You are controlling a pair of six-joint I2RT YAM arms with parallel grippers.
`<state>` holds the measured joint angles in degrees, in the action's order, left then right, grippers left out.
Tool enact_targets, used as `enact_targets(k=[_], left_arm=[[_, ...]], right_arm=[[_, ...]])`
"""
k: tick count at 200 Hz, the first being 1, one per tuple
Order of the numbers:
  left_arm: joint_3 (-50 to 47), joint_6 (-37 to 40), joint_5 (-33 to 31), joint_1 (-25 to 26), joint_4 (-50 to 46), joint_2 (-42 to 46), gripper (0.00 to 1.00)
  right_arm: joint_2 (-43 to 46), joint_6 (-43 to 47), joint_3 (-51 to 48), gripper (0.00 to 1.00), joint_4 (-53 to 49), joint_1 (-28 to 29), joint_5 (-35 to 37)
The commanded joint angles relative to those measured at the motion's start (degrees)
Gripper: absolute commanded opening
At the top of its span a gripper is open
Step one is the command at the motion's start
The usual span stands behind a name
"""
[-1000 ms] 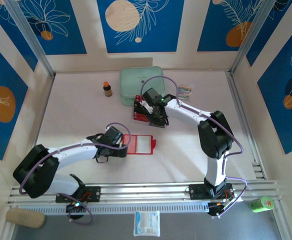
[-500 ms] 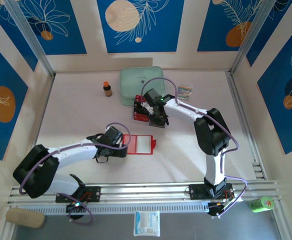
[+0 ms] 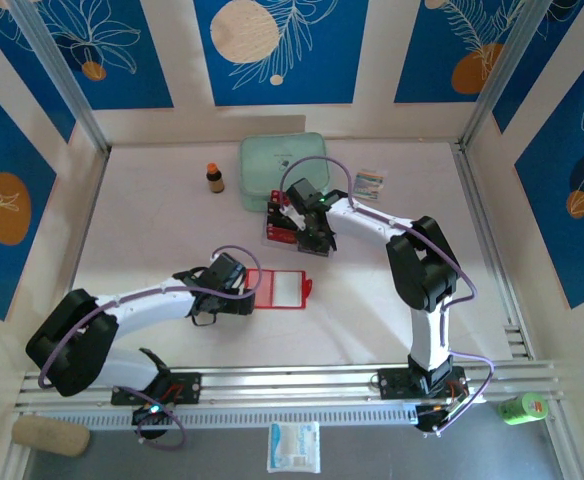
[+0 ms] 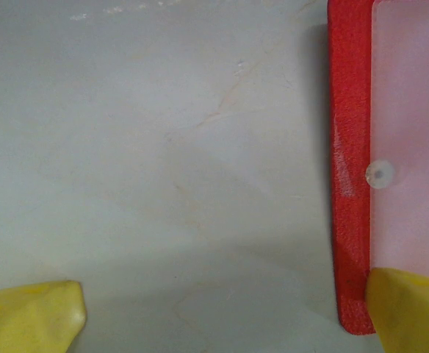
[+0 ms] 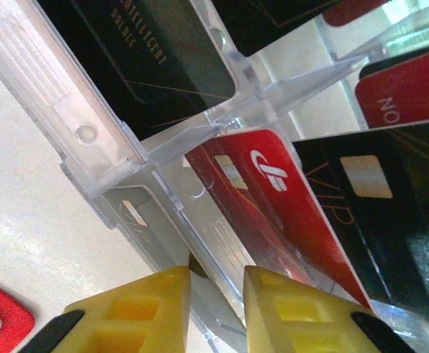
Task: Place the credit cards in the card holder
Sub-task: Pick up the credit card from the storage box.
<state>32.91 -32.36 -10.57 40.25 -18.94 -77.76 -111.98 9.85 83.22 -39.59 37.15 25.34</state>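
Both grippers sit near the mint-green case (image 3: pixel 282 165). Farther from it, my left gripper (image 4: pixel 222 316) spreads wide at the open card holder (image 4: pixel 350 184) edge. Just beside it, my right gripper (image 5: pixel 216 309) straddles a clear divider (image 5: pixel 200 213) among the credit cards (image 5: pixel 273 191); whether clamped, I cannot tell.

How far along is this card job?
Done: the holder lies open, no card visible inside. In hand: left gripper open at its edge; right gripper nearly closed among the cards in a clear rack, grip unclear. Left: every card to move.
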Motion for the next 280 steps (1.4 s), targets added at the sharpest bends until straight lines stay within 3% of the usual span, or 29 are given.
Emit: enact_targets(k=[1, 88, 132, 196, 229, 280], left_arm=[[-1.86, 1.1, 4.88, -0.37, 11.2, -3.02, 1.0], [-2.15, 1.15, 5.02, -0.38, 11.27, -2.7, 1.0], [-2.07, 1.16, 5.03, -0.35, 11.12, -2.62, 1.0], [-2.25, 0.89, 5.03, -0.35, 10.77, -1.88, 1.0], [-2.39, 0.81, 5.03, -0.35, 10.28, -0.94, 1.0], [-2.59, 0.37, 5.02, -0.35, 9.54, 0.88, 1.0]], right_arm=[[1.61, 1.54, -0.43, 0.22, 0.13, 0.87, -1.29], [5.09, 3.14, -3.7, 0.14, 0.83, 1.96, -1.66], [6.33, 4.07, -4.14, 0.0, 0.4, 2.98, -1.91], [12.53, 2.94, -1.34, 0.0, -1.05, 6.93, -1.32], [13.69, -5.42, 1.24, 0.0, -4.75, 9.03, -2.74], [12.95, -25.6, 0.95, 0.0, -4.78, 10.74, -17.63]])
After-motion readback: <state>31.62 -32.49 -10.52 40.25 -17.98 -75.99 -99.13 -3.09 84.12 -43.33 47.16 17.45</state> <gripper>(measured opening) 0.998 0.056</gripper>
